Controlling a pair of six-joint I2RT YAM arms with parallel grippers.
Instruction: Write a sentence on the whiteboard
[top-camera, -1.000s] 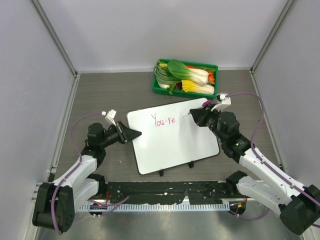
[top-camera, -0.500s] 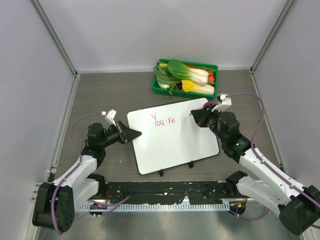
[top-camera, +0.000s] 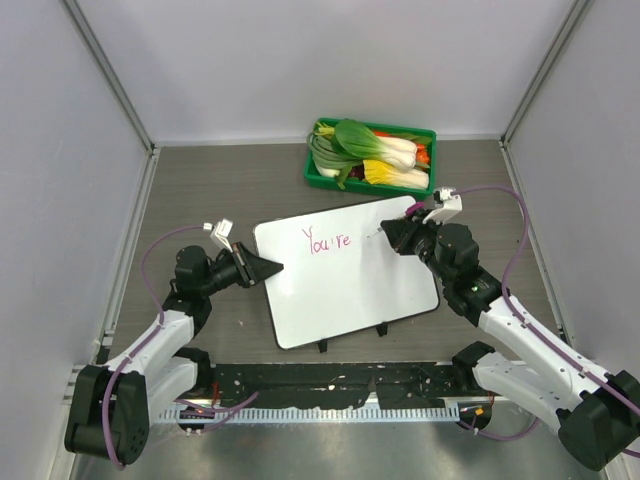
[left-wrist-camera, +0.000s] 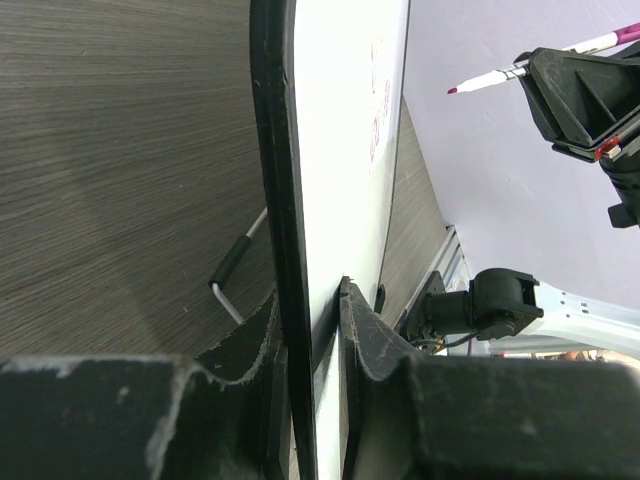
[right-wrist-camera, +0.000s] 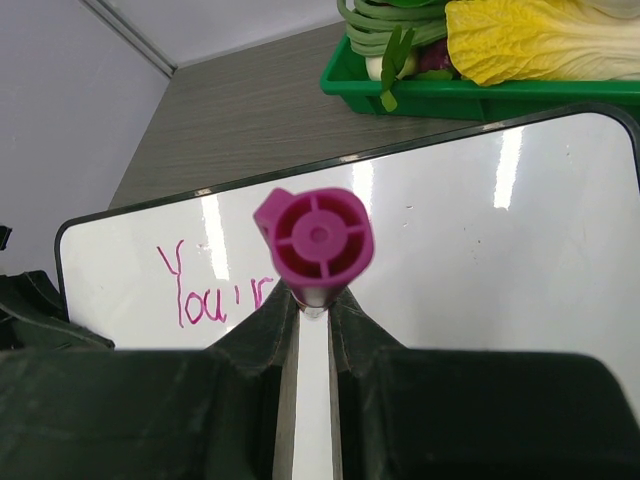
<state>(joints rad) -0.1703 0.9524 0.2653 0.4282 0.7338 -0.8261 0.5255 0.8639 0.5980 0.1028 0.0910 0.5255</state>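
sentence (right-wrist-camera: 212, 290) end hidden, marker (right-wrist-camera: 318, 240) in front

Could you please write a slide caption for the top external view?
Left gripper clamps the whiteboard while the right gripper holds a marker beside the sentence, reading "You're".

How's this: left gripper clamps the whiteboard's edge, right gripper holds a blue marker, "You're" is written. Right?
No: the right wrist view shows the marker in the right gripper is pink-magenta, not blue. The left gripper clamps the whiteboard; "You're" is written.
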